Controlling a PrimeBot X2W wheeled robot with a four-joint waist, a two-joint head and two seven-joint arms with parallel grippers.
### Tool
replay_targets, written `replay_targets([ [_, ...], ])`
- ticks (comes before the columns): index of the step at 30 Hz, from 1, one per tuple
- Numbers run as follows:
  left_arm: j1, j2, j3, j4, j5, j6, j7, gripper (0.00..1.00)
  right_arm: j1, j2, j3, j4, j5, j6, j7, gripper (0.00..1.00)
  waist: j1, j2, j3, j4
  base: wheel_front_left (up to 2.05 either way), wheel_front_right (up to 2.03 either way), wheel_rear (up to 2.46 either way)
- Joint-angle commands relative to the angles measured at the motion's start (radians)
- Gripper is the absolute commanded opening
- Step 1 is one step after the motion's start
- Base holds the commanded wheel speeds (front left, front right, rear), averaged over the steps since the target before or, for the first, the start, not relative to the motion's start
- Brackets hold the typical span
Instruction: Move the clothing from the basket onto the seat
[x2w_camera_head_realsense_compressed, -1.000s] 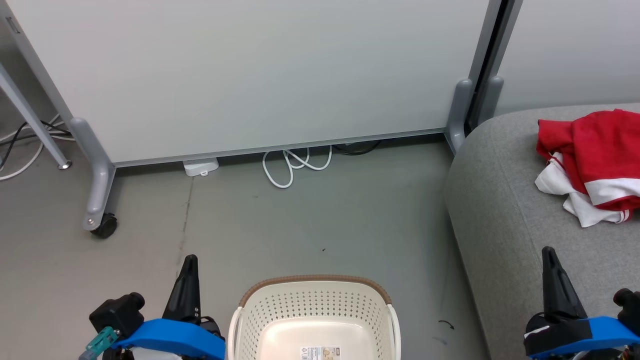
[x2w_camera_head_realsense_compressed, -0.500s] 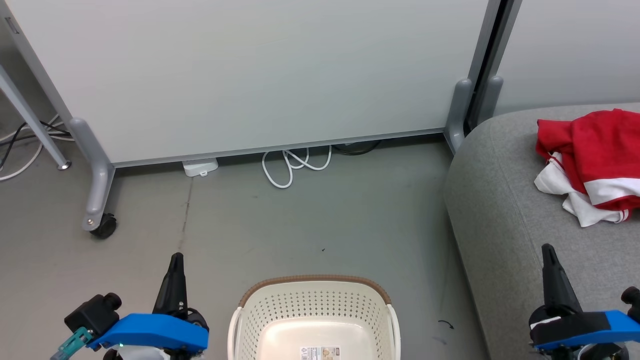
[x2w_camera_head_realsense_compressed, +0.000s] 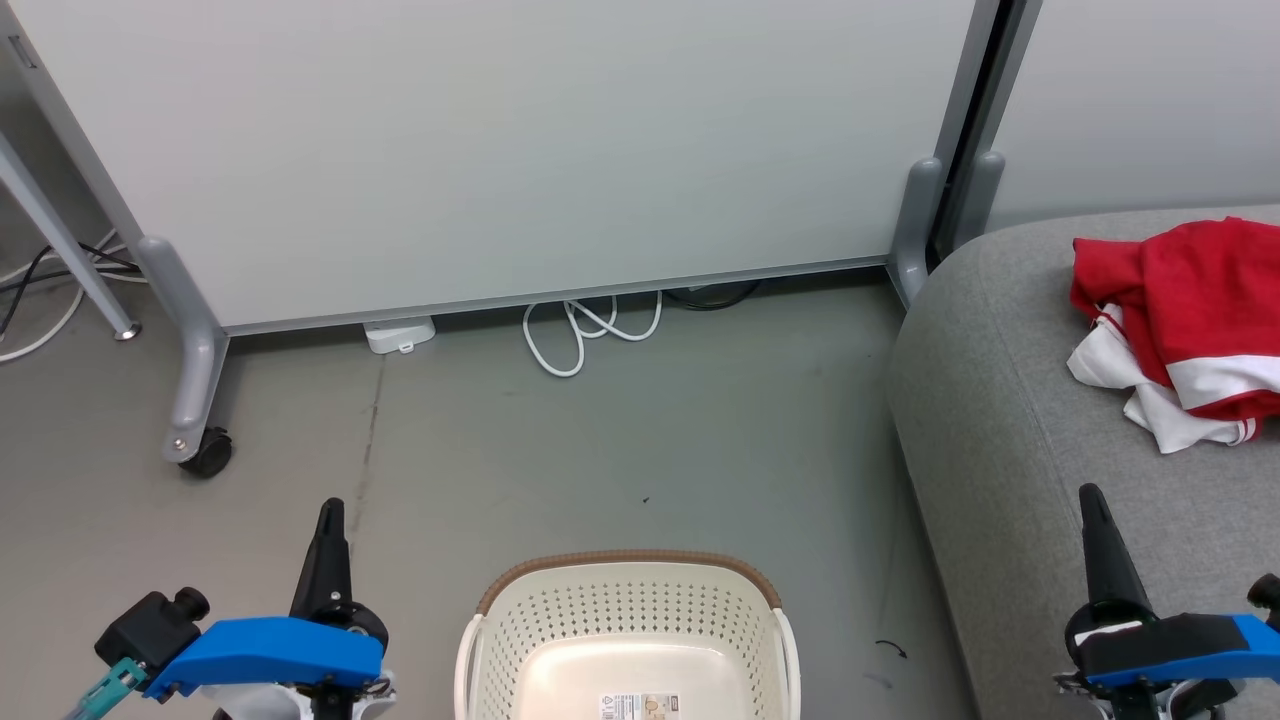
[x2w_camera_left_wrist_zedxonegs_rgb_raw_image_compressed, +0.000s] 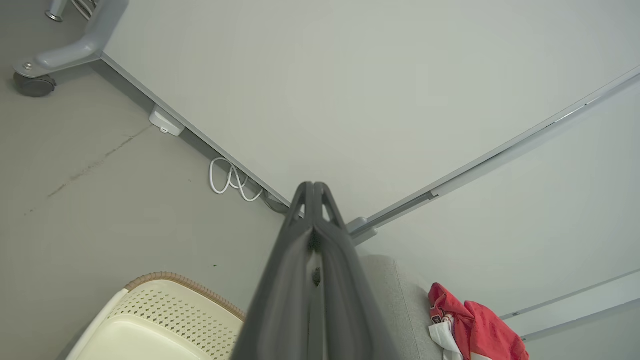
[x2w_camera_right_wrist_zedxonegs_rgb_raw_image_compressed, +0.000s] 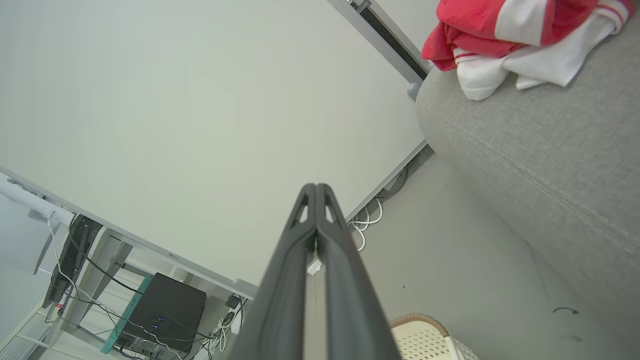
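Clothing (x2w_camera_head_realsense_compressed: 1185, 310): red and white garments bunched in one heap on top of the seat, towards its far edge and set back from its rounded left corner. White trim with thin red stripes shows on the heap's near side.
Seat (x2w_camera_head_realsense_compressed: 1000, 430): light grey upholstery, standing on the floor (x2w_camera_head_realsense_compressed: 640, 440) to the right of the basket.
Basket (x2w_camera_head_realsense_compressed: 628, 556): cream perforated plastic with a brown rim band, on the floor near the seat's left edge but apart from it. A small label shows on its inner bottom.
Left gripper (x2w_camera_head_realsense_compressed: 329, 512): fingers pressed together, holding nothing, over the floor just left of the basket.
Right gripper (x2w_camera_head_realsense_compressed: 1090, 497): fingers pressed together, holding nothing, over the near part of the seat, well apart from the clothing.
Partition panel (x2w_camera_head_realsense_compressed: 500, 150): pale, on grey feet, one with a caster (x2w_camera_head_realsense_compressed: 208, 452).
White cable (x2w_camera_head_realsense_compressed: 585, 335): looped on the floor at the panel's lower edge, near a white adapter (x2w_camera_head_realsense_compressed: 400, 333).
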Motion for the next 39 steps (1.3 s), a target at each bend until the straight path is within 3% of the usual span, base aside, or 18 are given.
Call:
replay_targets([
  [1, -0.029, 0.001, 0.01, -0.016, -0.032, -0.009, 0.008, 0.0, -0.028, -0.006, 0.001, -0.007, 0.035, 0.0, 0.008, 0.0, -0.0001, 0.0, 0.0, 0.0, 0.0, 0.0, 0.0],
  [39, -0.042, -0.003, 0.088, -0.035, -0.4, -0.014, 0.103, 0.0, -0.055, -0.007, 0.008, 0.012, 0.431, 0.001, 0.104, 0.0, -0.0001, 0.0, 0.0, -0.004, 0.0, 0.0, 0.0],
])
